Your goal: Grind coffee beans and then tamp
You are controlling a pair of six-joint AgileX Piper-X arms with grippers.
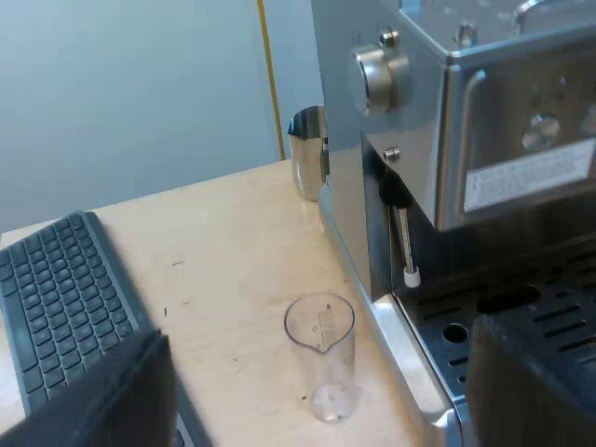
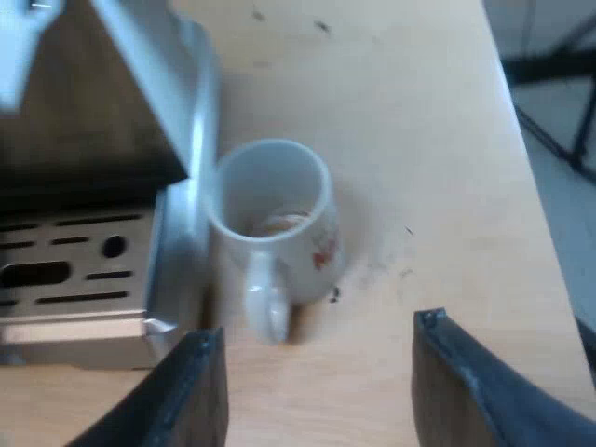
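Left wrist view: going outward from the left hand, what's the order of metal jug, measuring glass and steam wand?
1. Measuring glass, on the table just ahead of the left hand.
2. Steam wand, hanging at the machine's side.
3. Metal jug, on the table past the machine.

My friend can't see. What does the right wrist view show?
A white mug with a red print stands upright on a wooden table, right beside the espresso machine. The right gripper hangs above it, jaws open and empty.
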